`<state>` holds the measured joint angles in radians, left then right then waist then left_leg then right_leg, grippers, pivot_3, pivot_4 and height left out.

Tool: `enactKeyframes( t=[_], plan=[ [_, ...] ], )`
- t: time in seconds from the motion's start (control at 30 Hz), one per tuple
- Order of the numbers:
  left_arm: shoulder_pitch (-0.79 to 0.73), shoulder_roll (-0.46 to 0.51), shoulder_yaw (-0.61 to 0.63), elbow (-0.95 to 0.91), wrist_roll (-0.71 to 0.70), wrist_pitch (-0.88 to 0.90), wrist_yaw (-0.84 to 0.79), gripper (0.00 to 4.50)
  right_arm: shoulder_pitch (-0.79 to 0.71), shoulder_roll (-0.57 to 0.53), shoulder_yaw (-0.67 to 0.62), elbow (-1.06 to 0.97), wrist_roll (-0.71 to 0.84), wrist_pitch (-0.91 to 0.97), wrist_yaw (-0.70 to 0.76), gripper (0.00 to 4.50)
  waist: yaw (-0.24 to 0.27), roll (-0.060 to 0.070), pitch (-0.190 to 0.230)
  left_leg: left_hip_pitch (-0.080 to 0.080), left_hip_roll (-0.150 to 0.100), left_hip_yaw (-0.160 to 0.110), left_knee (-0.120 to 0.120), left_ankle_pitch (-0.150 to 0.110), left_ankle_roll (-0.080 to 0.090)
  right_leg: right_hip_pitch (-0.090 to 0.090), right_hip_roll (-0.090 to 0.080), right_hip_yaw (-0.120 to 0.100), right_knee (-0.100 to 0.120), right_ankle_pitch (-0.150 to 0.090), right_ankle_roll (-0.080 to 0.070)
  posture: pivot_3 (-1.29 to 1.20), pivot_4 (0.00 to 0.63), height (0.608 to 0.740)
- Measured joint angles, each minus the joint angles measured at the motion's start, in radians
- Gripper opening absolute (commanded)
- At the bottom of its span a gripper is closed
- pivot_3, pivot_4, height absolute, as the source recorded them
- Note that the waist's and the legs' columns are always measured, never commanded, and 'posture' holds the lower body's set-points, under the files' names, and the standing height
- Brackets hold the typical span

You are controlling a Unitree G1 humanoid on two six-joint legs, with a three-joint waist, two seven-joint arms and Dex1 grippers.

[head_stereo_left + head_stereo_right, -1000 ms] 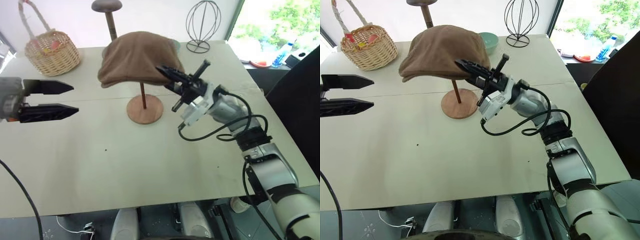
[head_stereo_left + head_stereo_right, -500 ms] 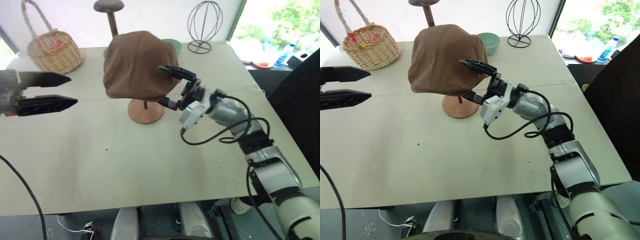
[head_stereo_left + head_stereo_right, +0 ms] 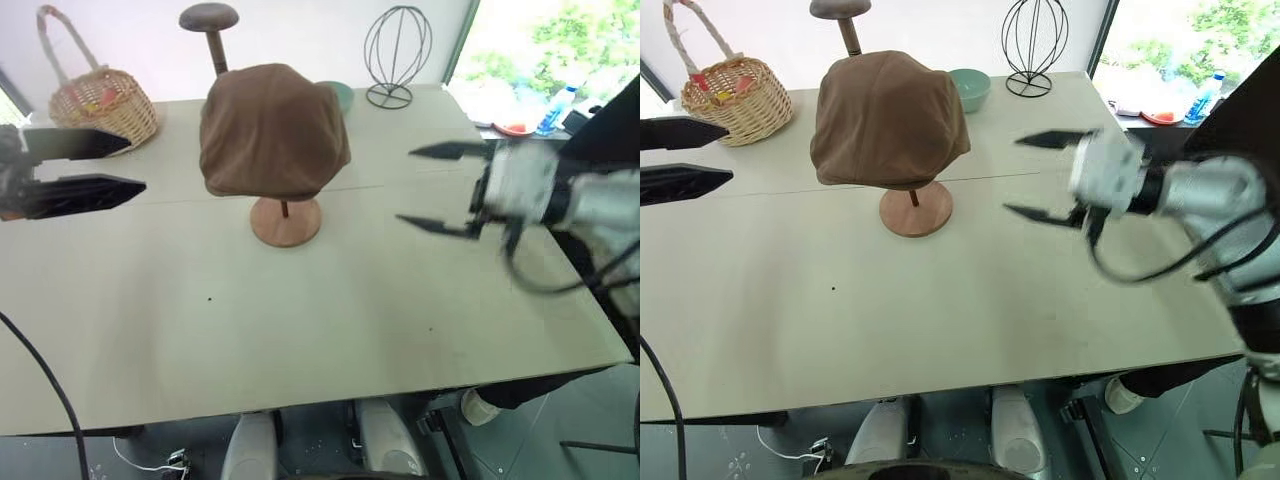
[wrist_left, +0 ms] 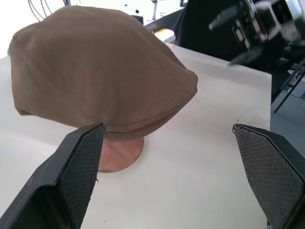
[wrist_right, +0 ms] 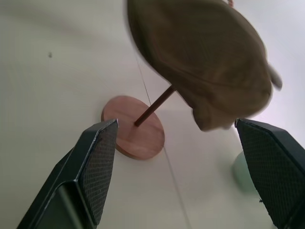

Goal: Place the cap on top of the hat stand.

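It looks like a test room beside a window: a plain pale table (image 3: 330,300) carries hat stands, a wicker basket (image 3: 95,95) and a wire globe stand (image 3: 398,50).

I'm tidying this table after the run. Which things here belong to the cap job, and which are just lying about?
Belong to the job:
- cap, draped on top of the stand
- hat stand, round base on the table

Just lying about:
- wicker basket
- dome-topped wooden stand
- wire globe stand
- green bowl
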<state>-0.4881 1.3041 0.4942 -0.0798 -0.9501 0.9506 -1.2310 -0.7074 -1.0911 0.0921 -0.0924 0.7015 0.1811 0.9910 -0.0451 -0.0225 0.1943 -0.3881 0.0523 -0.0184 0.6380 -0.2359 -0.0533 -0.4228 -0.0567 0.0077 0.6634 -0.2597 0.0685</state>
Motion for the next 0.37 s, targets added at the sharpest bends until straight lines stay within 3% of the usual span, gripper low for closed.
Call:
enactKeyframes(
  t=[0.13, 0.37],
  plan=[
    [0.001, 0.000, -0.001, 0.021, 0.026, -0.027, -0.005, 4.50, -0.114, -0.021, -0.042, 0.123, 0.099, 0.280, 0.143, 4.01, 0.004, 0.000, 0.000, -0.002, 0.000, 0.000, 0.000, 0.000, 0.000, -0.002, 0.000, 0.001, -0.001, 0.000, 0.000, 0.00, 0.150, 0.740],
    [-0.009, 0.000, -0.003, 0.043, 0.052, -0.045, -0.001, 4.50, -0.284, 0.016, -0.043, 0.225, 0.106, 0.524, 0.285, 4.01, 0.000, 0.000, 0.001, -0.004, 0.000, 0.005, -0.003, 0.000, 0.000, -0.007, 0.001, 0.006, -0.001, -0.001, 0.002, 0.00, 0.150, 0.740]
  ],
)
